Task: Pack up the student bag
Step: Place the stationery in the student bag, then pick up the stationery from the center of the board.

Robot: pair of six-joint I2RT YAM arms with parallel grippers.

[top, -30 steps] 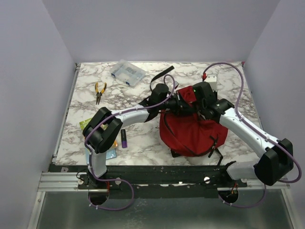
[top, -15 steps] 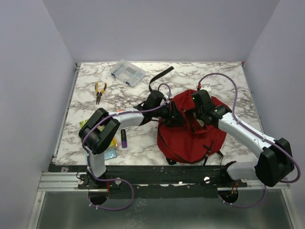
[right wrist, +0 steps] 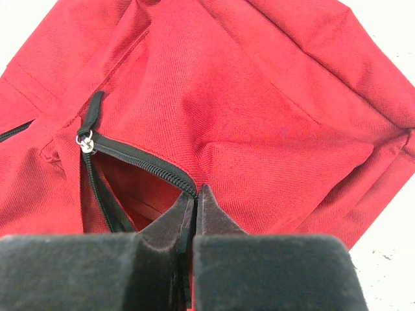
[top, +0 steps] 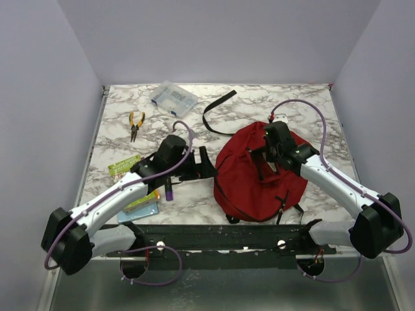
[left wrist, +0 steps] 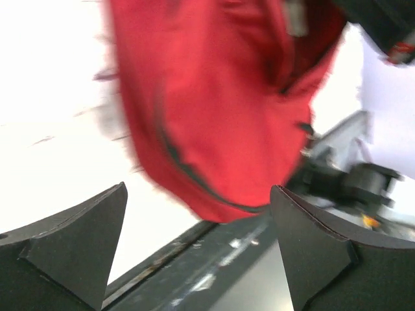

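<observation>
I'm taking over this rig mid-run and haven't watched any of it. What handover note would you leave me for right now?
Left gripper: open, holding nothing, beside the left edge of the student bag.
Right gripper: shut on the student bag's zip edge, at its mouth.
Bag: lying right of centre, zip partly open.
Done: bag opened; no packed item visible inside.
Left: pliers, clear box, purple marker and green packet lie outside on the table; they probably go in, then the zip gets closed.
</observation>
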